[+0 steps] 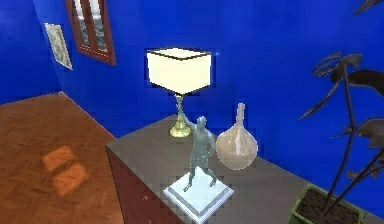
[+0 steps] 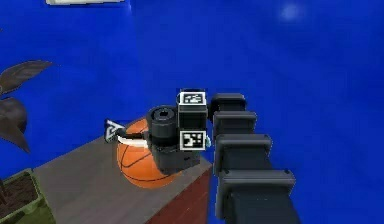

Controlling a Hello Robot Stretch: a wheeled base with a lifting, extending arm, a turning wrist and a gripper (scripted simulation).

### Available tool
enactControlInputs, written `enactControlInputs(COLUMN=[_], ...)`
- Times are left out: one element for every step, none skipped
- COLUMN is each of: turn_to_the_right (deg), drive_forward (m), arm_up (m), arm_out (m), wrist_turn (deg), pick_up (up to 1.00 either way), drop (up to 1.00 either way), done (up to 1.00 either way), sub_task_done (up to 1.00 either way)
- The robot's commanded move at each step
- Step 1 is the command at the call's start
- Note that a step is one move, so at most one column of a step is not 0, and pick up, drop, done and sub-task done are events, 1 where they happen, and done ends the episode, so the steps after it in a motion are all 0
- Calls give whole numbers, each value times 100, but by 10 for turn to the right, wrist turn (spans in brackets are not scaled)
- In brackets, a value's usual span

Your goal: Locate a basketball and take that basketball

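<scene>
**Gripper at the basketball on a cabinet top**

Arm side view. A dark square-section arm (image 2: 245, 160) rises from the bottom edge. At its far end stand two white square markers with black marks (image 2: 192, 118). Left of these is the gripper (image 2: 118, 130), its dark rounded body leading to two thin fingers. Just below and behind the gripper, an orange basketball with black seams (image 2: 145, 165) rests on the grey-brown top of a cabinet with red-brown sides (image 2: 85, 185), close to the cabinet's right-hand edge. Because the ball lies on that surface, it cannot be told whether the gripper holds anything, and the state of the jaws cannot be told either. Dark leaves of a potted plant (image 2: 15, 95) hang at the left edge. A deep blue wall (image 2: 300, 60) stands behind.

Forward view. Nearest on the same cabinet top is a grey-green standing figure statue on a white square base (image 1: 200, 155). To its right is the dark plant in its green-brown planter (image 1: 325, 208). Beyond the statue stands a pale pink round-bellied vase with a narrow neck (image 1: 237, 145). Farther back is a table lamp with a cream square shade and brass stem (image 1: 179, 72). An orange-brown wooden floor (image 1: 50, 140) lies to the left. On the far wall hang a red-framed window (image 1: 92, 28) and a small pale framed picture (image 1: 60, 45).
</scene>
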Motion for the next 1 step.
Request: enactControlInputs(turn_to_the_right=[0], drive_forward=[0], arm_up=[-16], arm_out=[0], wrist_turn=[0], pick_up=[0], drop=[0], done=[0], sub_task_done=[0])
